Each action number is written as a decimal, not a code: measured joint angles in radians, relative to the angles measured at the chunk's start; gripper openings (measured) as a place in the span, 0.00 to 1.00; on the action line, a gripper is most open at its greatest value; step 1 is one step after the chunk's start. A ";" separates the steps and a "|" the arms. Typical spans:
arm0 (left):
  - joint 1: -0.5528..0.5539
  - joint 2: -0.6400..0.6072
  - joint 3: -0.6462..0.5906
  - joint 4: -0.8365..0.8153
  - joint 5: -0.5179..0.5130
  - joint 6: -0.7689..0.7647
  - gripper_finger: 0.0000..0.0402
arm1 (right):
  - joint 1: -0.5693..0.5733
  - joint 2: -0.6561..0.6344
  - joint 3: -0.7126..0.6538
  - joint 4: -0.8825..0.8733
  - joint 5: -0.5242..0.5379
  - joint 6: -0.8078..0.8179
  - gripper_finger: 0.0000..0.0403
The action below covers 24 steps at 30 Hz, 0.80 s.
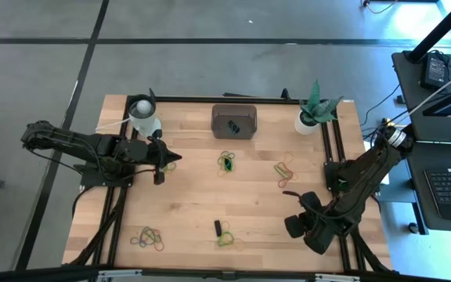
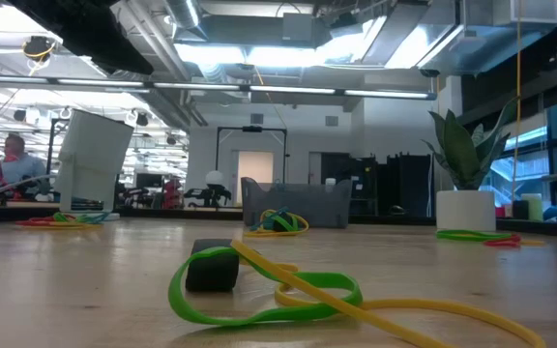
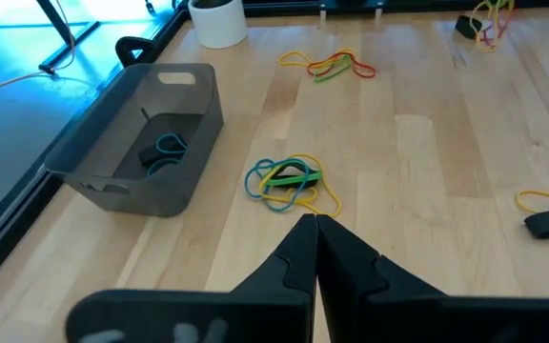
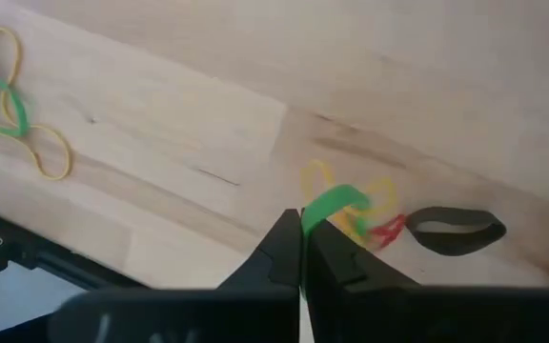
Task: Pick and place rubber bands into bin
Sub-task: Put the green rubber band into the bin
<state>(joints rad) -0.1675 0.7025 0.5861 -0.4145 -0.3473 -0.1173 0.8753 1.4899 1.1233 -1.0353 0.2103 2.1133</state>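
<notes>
**Right gripper pinches a green band; bin stands at the far edge of the table**

High view: the bin (image 1: 234, 120) sits at the middle of the table's far edge, with something small and dark inside. A white round cup (image 1: 144, 114) stands to its left and a white plant pot (image 1: 308, 121) with a spiky green plant to its right. Rubber bands (image 1: 226, 163) lie in clusters: one just in front of the bin, one right of centre (image 1: 286, 173), one at the near left corner (image 1: 147, 237), and one near the front middle (image 1: 225, 234) beside a small black piece. The left gripper (image 1: 172, 158) points toward the table's middle, clenched on nothing. The right gripper (image 1: 292, 195) is over the right part of the table; its fingers are too small here to read.

Low view: a green and yellow band (image 2: 288, 290) and a black block fill the foreground. The bin (image 2: 294, 204) stands behind them, partly screened by a band cluster in front of it. The left gripper shows at the top left. A person sits far off at the left edge.

Left wrist view: the left gripper (image 3: 314, 224) has its jaws pressed together and empty. Ahead lie a blue, green and yellow cluster (image 3: 289, 181) and the bin (image 3: 146, 136), which holds a blue band and a dark one.

Right wrist view: the right gripper (image 4: 301, 221) is clamped on a green band (image 4: 333, 203), above a yellow and red tangle and a black loop (image 4: 454, 230). Whether the band is clear of the wood cannot be told.
</notes>
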 joint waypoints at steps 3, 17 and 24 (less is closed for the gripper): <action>0.000 0.000 0.000 0.000 0.000 0.000 0.00 | 0.000 0.000 0.000 -0.005 0.002 -0.003 0.00; 0.000 0.000 0.000 0.000 0.000 0.000 0.01 | 0.000 -0.011 0.000 -0.081 -0.052 0.005 0.00; 0.000 0.000 0.000 0.000 0.000 0.000 0.01 | -0.001 -0.022 0.006 -0.095 -0.046 0.005 0.00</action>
<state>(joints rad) -0.1676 0.7025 0.5861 -0.4149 -0.3473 -0.1169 0.8745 1.4682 1.1288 -1.1300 0.1646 2.1179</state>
